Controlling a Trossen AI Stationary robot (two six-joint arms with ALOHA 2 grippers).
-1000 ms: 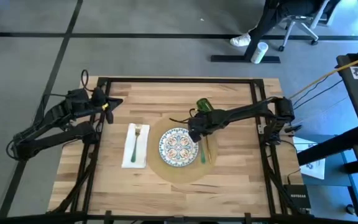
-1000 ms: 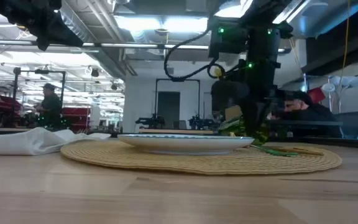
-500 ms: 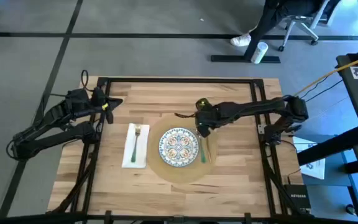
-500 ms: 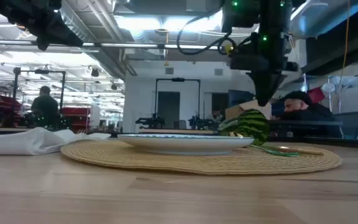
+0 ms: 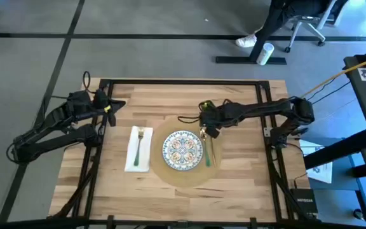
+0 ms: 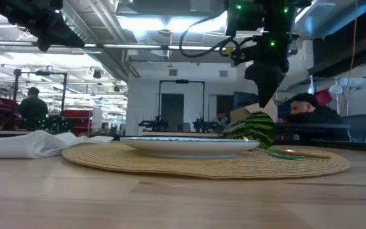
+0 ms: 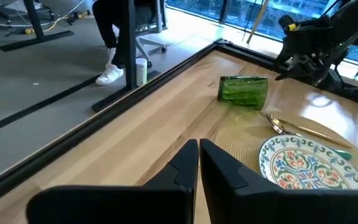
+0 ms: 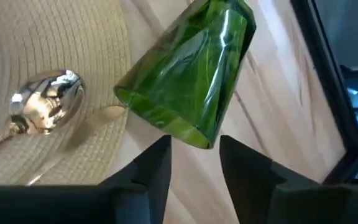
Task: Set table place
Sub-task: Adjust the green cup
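Observation:
A green glass (image 8: 188, 74) lies on its side on the table (image 5: 240, 178), just past the far rim of the round tan placemat (image 5: 170, 173). The left wrist view shows the green glass (image 7: 243, 91) too. My right gripper (image 8: 194, 155) hangs open above the glass, touching nothing; in the low view its fingers (image 6: 264, 95) end just above it. On the mat rest a patterned plate (image 5: 182, 150) and, to its right, a spoon and knife (image 5: 208, 151). My left gripper (image 7: 198, 155) is shut and waits over the table's far left corner.
A white napkin (image 5: 138, 159) with a green-handled fork (image 5: 138, 146) lies left of the mat. The black frame (image 5: 183, 81) runs around the table's edge. Bare wood shows along the near side. People stand and sit in the room behind (image 6: 310, 108).
My right gripper has risen from table height beside the plate and the glass to just above the glass, shifting toward the table's far edge. The glass lies where it was.

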